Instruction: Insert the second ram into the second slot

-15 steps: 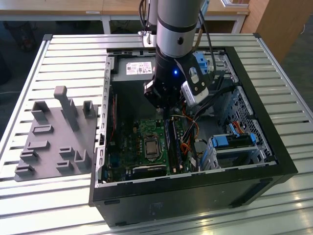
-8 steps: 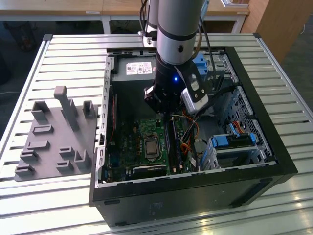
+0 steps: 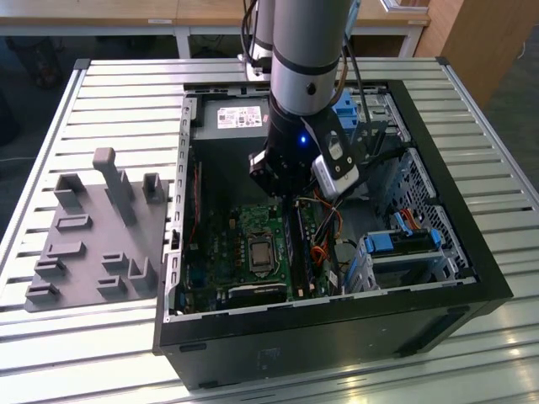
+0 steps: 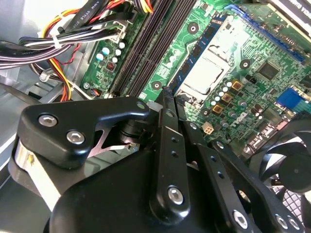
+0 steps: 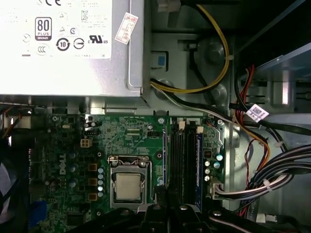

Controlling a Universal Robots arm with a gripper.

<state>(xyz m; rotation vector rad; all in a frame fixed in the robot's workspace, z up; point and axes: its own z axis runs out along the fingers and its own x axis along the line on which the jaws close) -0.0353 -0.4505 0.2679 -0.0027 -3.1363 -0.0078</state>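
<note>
The fingers point(image 4: 165, 126) of the gripper point(image 5: 160, 191) are drawn close together with a thin blue ram stick between them, and I read them as poised just above the memory slots point(image 5: 182, 160) on the motherboard point(image 5: 126, 141). A thin blue stick, which I take to be another ram point(image 5: 198, 165), already stands in a slot; I cannot confirm it is fully latched.
</note>
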